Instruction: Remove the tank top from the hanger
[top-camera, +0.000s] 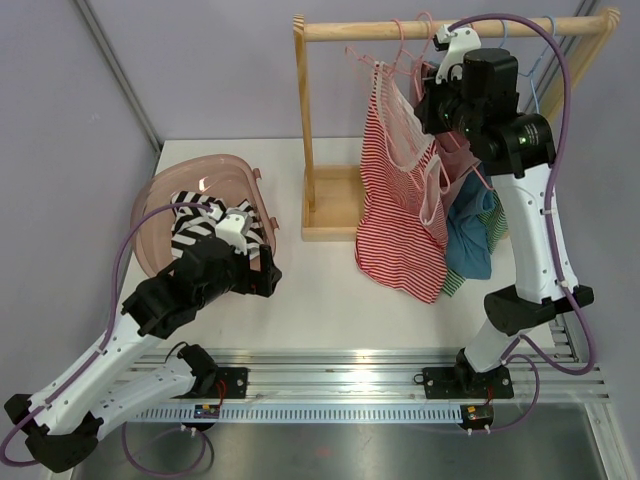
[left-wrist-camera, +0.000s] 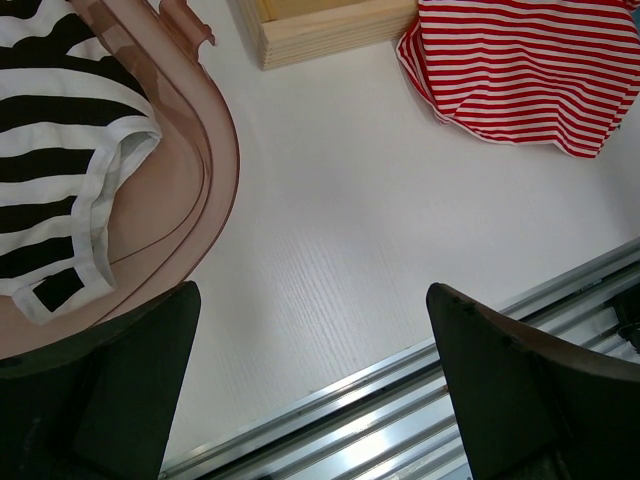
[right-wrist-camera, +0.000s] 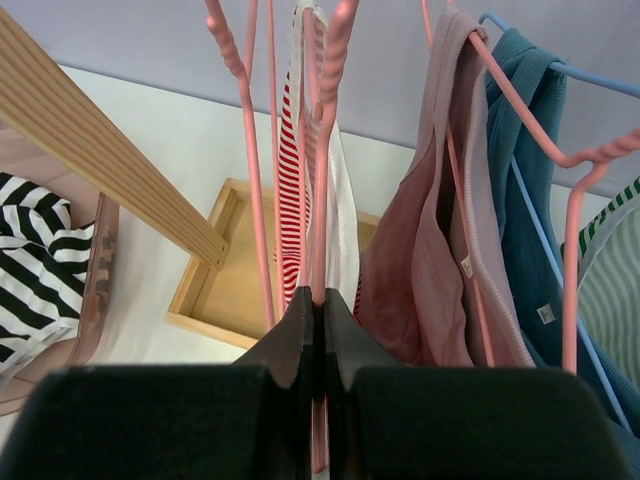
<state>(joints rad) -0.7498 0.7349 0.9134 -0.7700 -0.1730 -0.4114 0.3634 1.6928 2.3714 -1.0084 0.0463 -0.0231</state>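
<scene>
The red-and-white striped tank top (top-camera: 400, 225) hangs from a pink hanger (top-camera: 392, 62) on the wooden rail, its hem resting on the table. My right gripper (top-camera: 432, 95) is up at the rail. In the right wrist view it (right-wrist-camera: 318, 298) is shut on a bar of the pink hanger (right-wrist-camera: 332, 110), with the tank top's striped strap (right-wrist-camera: 289, 150) just beyond. My left gripper (top-camera: 266, 270) is open and empty well above the table beside the basket. In the left wrist view it (left-wrist-camera: 312, 385) faces bare table, with the tank top's hem (left-wrist-camera: 520, 70) at the top right.
A pink basket (top-camera: 158, 205) at the left holds a black-and-white striped garment (top-camera: 195, 215). The wooden rack (top-camera: 450, 28) has a box base (top-camera: 330, 205). Pink (right-wrist-camera: 440, 230), teal (right-wrist-camera: 520, 200) and green-striped (right-wrist-camera: 610, 290) garments hang to the right. A metal rail (top-camera: 370, 365) lines the near edge.
</scene>
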